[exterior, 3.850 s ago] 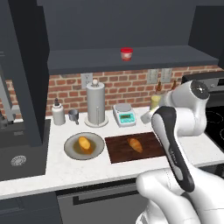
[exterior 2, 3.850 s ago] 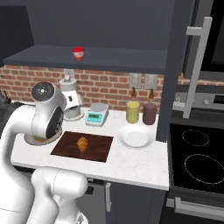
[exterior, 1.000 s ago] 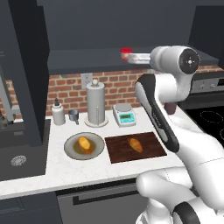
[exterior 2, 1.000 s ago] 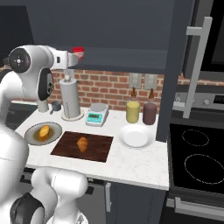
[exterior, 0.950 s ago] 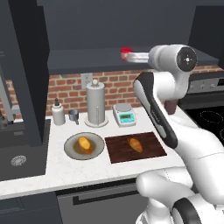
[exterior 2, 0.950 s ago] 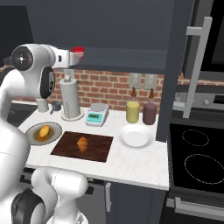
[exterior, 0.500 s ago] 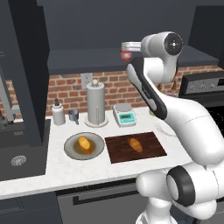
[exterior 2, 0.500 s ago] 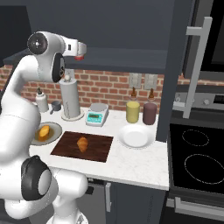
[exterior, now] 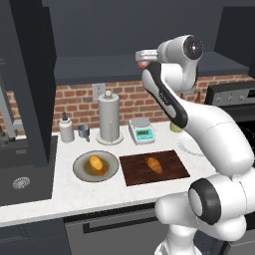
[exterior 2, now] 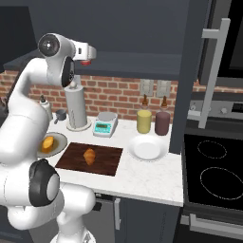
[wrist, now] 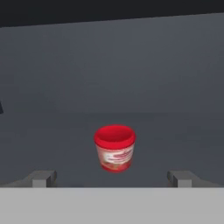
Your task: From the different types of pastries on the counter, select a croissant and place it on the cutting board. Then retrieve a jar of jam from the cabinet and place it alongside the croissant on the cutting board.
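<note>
The gripper [wrist: 112,178] is up at the cabinet [exterior: 99,69] shelf, its fingers spread wide with nothing between them. The jar of jam [wrist: 114,148] stands upright on the shelf just beyond the fingertips, centred between them. Below, the croissant [exterior: 154,165] lies on the cutting board [exterior: 133,174], and a rounder bun [exterior: 96,163] sits on the grey plate [exterior: 80,171] to the board's left.

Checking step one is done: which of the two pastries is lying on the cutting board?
The croissant, oblong and golden-brown, lies on the dark cutting board. The rounder orange-yellow bun sits on the grey plate beside it.
</note>
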Motion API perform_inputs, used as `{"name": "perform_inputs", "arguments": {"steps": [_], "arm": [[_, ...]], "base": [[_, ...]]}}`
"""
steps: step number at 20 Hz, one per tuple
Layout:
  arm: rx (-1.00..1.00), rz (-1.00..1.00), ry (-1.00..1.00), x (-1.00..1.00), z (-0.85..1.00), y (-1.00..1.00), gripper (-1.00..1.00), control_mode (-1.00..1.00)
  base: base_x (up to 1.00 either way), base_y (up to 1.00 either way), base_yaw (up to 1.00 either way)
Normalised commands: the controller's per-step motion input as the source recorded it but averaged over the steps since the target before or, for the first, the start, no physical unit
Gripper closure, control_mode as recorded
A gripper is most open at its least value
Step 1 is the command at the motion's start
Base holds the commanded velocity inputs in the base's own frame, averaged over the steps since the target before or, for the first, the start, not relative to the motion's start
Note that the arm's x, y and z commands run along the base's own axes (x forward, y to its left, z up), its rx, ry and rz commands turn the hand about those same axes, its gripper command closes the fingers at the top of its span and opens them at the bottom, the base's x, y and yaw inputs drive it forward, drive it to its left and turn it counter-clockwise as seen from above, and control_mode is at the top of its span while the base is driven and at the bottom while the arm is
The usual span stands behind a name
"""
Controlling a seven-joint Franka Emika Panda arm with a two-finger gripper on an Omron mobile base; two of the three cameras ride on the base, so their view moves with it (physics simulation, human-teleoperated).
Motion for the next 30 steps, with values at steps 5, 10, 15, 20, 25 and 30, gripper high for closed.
{"name": "perform_inputs", "arguments": {"steps": [5, 10, 15, 20, 25, 30], "arm": [[0.0, 0.0, 0.0, 0.29, -0.02, -0.09, -1.0, -1.0], [-0.02, 0.0, 0.01, 0.32, -0.06, 0.03, -1.0, -1.0], [-0.03, 0.0, 0.0, 0.24, -0.26, 0.04, -1.0, -1.0], [-0.02, 0.0, 0.0, 0.27, -0.26, 0.0, -1.0, -1.0], [0.0, 0.0, 0.0, 0.27, -0.08, 0.03, -1.0, -1.0], [0.0, 0.0, 0.0, 0.23, -0.07, 0.13, -1.0, -1.0]], "base": [[0.0, 0.0, 0.0], [0.0, 0.0, 0.0], [0.0, 0.0, 0.0], [0.0, 0.0, 0.0], [0.0, 0.0, 0.0], [0.0, 0.0, 0.0]]}}
